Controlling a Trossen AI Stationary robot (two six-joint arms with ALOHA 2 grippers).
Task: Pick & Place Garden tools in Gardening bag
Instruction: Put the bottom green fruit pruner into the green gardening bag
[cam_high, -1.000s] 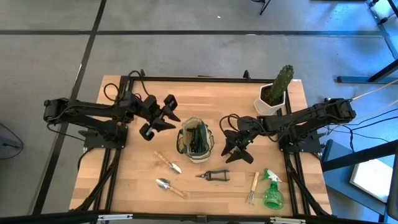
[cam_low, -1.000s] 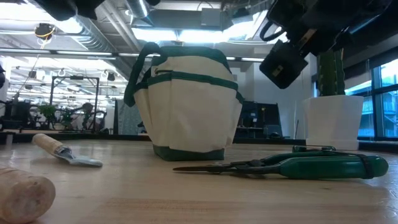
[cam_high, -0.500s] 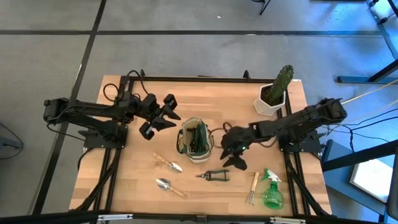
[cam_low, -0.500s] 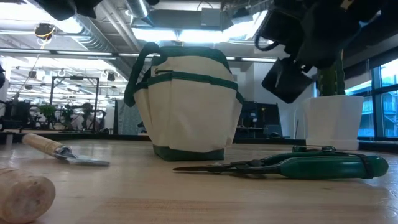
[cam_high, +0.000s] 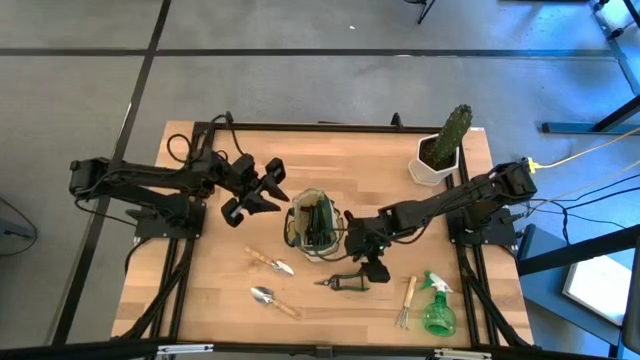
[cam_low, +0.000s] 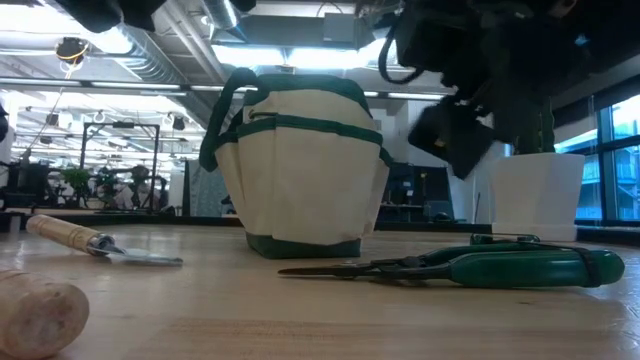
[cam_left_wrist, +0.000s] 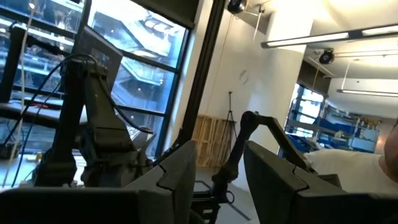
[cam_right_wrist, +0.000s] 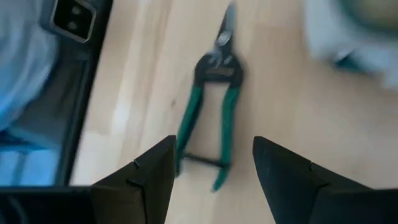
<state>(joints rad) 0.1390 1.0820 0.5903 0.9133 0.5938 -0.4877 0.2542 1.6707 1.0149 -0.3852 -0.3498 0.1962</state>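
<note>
The left gripper (cam_high: 262, 187) hovers with jaws parted and empty, just short of the gardening bag (cam_high: 315, 224), which stands upright on the tabletop (cam_high: 330, 160) beyond their tips with dark tools already inside. Two wooden-handled tools lie below that arm: both trowels.

The right gripper (cam_high: 372, 250) hangs above the green-handled shears (cam_high: 343, 283), jaws spread wide and holding nothing; in the right wrist view the shears (cam_right_wrist: 214, 118) lie flat between and ahead of the jaws, blades pointing away. Beyond them sit a wooden-handled fork (cam_high: 405, 302) and the spray bottle (cam_high: 436, 306).

The likely trouble: the shears lie low and thin, so a descent slightly off line could pinch one handle only, twisting them free, or jam the fingertips into the wood.
</note>
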